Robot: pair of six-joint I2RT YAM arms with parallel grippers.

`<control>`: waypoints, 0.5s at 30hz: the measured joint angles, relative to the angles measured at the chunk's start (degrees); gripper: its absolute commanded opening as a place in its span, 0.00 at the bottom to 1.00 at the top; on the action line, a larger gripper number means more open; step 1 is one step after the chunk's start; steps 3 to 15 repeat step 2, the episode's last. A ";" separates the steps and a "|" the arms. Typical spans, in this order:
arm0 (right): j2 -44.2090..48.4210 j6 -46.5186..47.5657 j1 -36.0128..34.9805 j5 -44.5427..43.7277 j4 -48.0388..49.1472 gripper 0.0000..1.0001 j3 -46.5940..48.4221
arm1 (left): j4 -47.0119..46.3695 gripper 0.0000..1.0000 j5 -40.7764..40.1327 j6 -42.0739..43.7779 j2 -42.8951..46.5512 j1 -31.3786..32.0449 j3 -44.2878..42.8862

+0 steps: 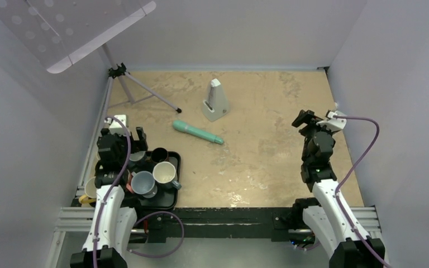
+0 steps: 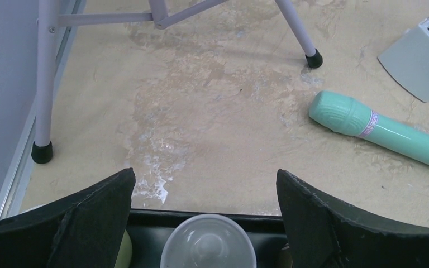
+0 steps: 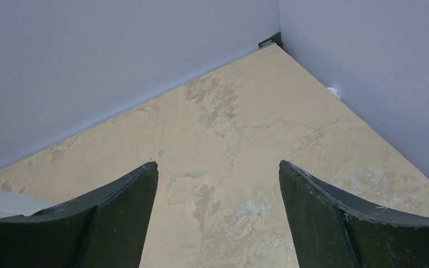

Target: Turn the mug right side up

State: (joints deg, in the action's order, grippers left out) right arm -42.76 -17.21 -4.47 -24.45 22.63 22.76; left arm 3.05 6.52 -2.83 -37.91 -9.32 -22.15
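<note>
Grey and base-up, the mug (image 2: 208,245) was framed by the wide-open left gripper (image 2: 205,174), apparently lined up for grasping; the right gripper (image 3: 218,164) was held open, well aside.

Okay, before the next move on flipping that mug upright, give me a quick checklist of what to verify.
1. Left end effector open: ok.
2. Pale mug centred under it: ok.
3. That mug is the inverted one: cannot tell.
4. Room around it on the black tray: not ok, neighbouring mugs crowd close.
5. Right end effector open and away from the tray: ok.
6. Teal tube lying off the tray: ok.
</note>
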 measured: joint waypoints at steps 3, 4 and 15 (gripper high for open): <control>-0.37 0.44 0.00 0.24 0.11 0.84 0.00 | -1.38 1.00 0.35 0.00 0.00 0.00 0.59; -0.37 0.44 0.00 0.24 0.11 0.84 0.00 | -1.38 1.00 0.35 0.00 0.00 0.00 0.59; -0.37 0.44 0.00 0.24 0.11 0.84 0.00 | -1.38 1.00 0.35 0.00 0.00 0.00 0.59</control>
